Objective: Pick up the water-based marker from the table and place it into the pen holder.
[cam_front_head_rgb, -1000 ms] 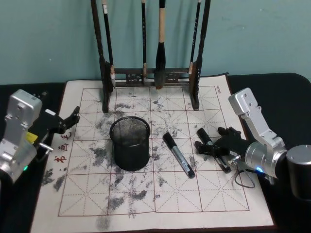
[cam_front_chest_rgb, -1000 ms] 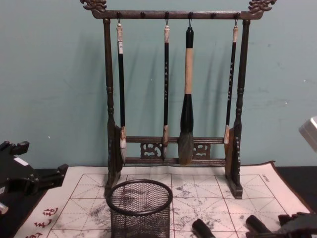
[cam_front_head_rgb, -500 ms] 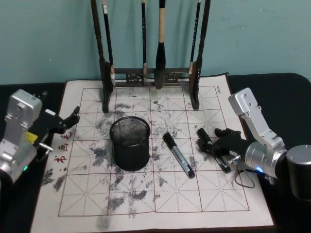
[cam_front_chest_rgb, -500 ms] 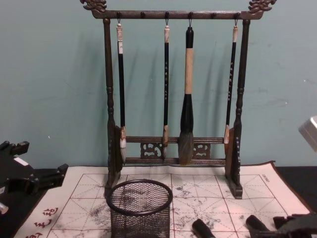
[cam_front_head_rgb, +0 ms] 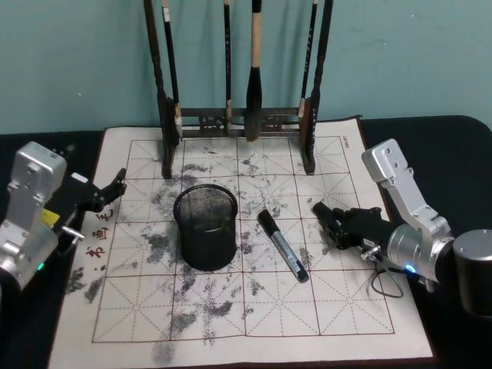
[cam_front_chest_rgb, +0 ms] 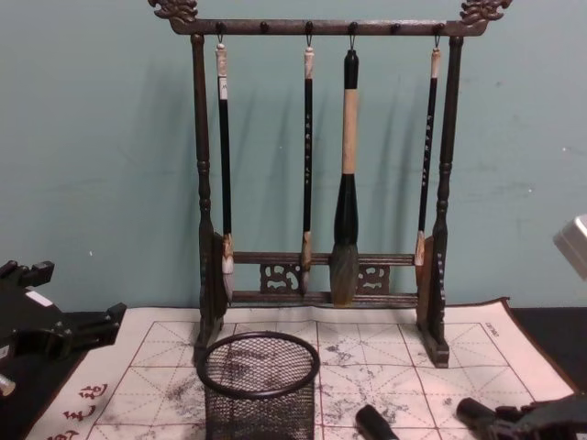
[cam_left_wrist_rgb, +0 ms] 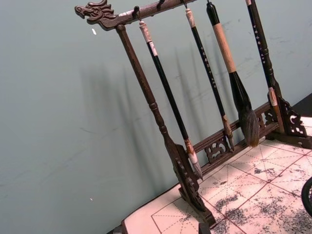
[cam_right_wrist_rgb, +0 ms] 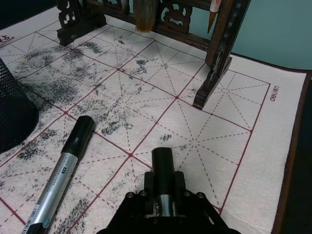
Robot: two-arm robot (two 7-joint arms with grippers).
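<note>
Spanning most of the dark table (cam_front_head_rgb: 453, 154) was a cream calligraphy mat (cam_front_head_rgb: 254, 307) with red grid lines and grey ink stains. At its far edge stood a tall dark wooden brush rack (cam_front_chest_rgb: 200, 183), upright, with four brushes (cam_front_chest_rgb: 349, 183) hanging from its top bar. The left gripper (cam_front_head_rgb: 115, 184) hung over the mat's left margin, well apart from every object; whether it was open or closed could not be told. The right gripper (cam_front_head_rgb: 338, 224) sat low over the mat's right half, its fingers (cam_right_wrist_rgb: 183, 192) clenched around the water-based marker (cam_right_wrist_rgb: 163, 163), whose black cap projected forward toward the rack; contact between marker and mat could not be judged. The pen holder (cam_front_head_rgb: 205, 227), a round black mesh cup, stood upright left of centre. Between it and the right gripper lay a second marker (cam_front_head_rgb: 282, 246), flat on the mat and untouched.
</note>
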